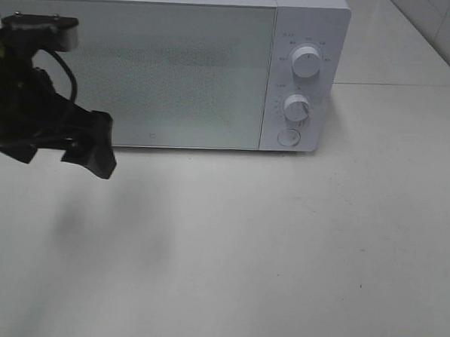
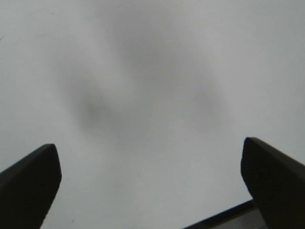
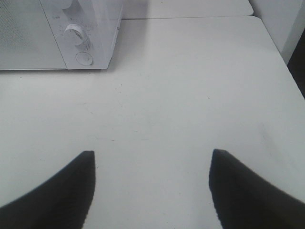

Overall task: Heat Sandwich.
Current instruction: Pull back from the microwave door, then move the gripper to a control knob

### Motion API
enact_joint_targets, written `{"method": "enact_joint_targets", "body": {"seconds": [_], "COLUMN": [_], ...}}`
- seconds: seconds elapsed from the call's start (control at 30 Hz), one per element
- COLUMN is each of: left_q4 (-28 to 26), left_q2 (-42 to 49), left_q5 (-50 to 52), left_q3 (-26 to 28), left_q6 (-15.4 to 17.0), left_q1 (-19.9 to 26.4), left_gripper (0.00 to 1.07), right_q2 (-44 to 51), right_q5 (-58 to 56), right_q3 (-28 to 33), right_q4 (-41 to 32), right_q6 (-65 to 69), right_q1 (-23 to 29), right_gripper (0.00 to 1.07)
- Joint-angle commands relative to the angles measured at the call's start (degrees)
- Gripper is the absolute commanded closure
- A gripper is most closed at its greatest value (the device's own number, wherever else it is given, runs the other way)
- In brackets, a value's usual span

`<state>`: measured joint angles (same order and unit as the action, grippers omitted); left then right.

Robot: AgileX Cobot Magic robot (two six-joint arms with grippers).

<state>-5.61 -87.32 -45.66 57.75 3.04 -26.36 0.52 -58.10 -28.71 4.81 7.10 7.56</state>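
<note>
Left pincer (image 2: 150, 145): jaws spread wide, nothing held between them; it is carried above bare worktop (image 1: 281, 254) toward the left side, just before the left end of the microwave (image 1: 170, 67), with a soft shadow (image 1: 108, 230) cast on the surface below it. Right pincer (image 3: 152, 153): jaws parted, nothing gripped, bare worktop seen between them; it is placed toward the front, well apart from the microwave. Sandwich: shown in none of the views, so its place relative to either pincer cannot be told. Microwave: set along the rear of the worktop, door (image 1: 139, 73) shut, its frosted panel giving no view inside; two dials (image 1: 306, 61) (image 1: 297, 106) and a round button (image 1: 288, 136) are stacked on its right panel. Edges: the right edge of the worktop (image 3: 286, 71) is seen in the right wrist view, and a seam (image 1: 395, 84) with a second surface runs behind the rear right corner. Open room: wide unbroken surface is presented from the microwave front to the near edge.
</note>
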Motion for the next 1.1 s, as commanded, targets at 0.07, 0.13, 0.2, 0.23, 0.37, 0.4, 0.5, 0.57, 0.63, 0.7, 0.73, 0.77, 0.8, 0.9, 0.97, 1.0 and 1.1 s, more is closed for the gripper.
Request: {"method": "enact_joint_targets", "body": {"seconds": [0.07,0.13,0.2,0.23,0.37,0.4,0.5,0.57,0.63,0.7,0.73,0.77,0.8,0.9,0.97,1.0,1.1], "left_q4": [-1.66,-1.78,-1.6,-1.6,-1.2,-1.09,-0.17,1.6,1.83,1.83,1.78,1.6,1.6,1.95,2.52,2.81,3.09], "left_q2": [2.64,3.15,4.47,4.87,6.7,6.93,7.39,7.56,7.56,8.48,9.17,9.97,9.97,14.44,16.96,18.39,21.26], "left_q5": [-9.85,-11.0,-13.92,-15.01,-19.54,-20.51,-22.69,-27.16,-28.3,-29.45,-29.39,-29.34,-29.34,-29.28,-29.22,-29.16,-28.36], "left_q3": [1.95,1.95,1.95,1.95,1.95,1.95,1.95,1.95,1.95,1.26,0.69,-0.11,-0.11,-4.07,-5.9,-6.88,-8.48], "left_q6": [0.74,1.03,1.55,1.55,1.55,1.55,1.55,1.55,1.55,1.55,1.55,1.55,1.55,1.55,1.55,1.55,1.55], "left_q1": [6.82,8.08,11.12,11.97,15.41,16.1,16.73,16.79,16.79,16.79,16.79,16.79,16.79,16.79,16.79,16.79,16.79], "left_gripper": [0.09,0.09,0.1,0.1,0.1,0.1,0.1,0.1,0.1,0.1,0.1,0.1,0.1,0.1,0.1,0.1,0.1], "right_q2": [1.32,1.32,1.32,1.32,1.32,1.32,1.32,1.32,1.32,1.32,1.32,1.32,1.32,1.32,1.32,1.32,1.32], "right_q5": [0.92,0.92,0.92,0.92,0.92,0.92,0.92,0.92,0.92,0.92,0.92,0.92,0.92,0.92,0.92,0.92,0.92], "right_q3": [0.17,0.17,0.17,0.17,0.17,0.17,0.17,0.17,0.17,0.17,0.17,0.17,0.17,0.17,0.17,0.17,0.17], "right_q4": [0.06,0.06,0.06,0.06,0.06,0.06,0.06,0.06,0.06,0.06,0.06,0.06,0.06,0.06,0.06,0.06,0.06], "right_q6": [-0.17,-0.17,-0.17,-0.17,-0.17,-0.17,-0.17,-0.17,-0.17,-0.17,-0.17,-0.17,-0.17,-0.17,-0.17,-0.17,-0.17], "right_q1": [-0.4,-0.4,-0.4,-0.4,-0.4,-0.4,-0.4,-0.4,-0.4,-0.4,-0.4,-0.4,-0.4,-0.4,-0.4,-0.4,-0.4], "right_gripper": [0.4,0.4,0.4,0.4,0.41,0.41,0.41,0.41,0.41,0.41,0.41,0.41,0.41,0.41,0.41,0.41,0.41]}}
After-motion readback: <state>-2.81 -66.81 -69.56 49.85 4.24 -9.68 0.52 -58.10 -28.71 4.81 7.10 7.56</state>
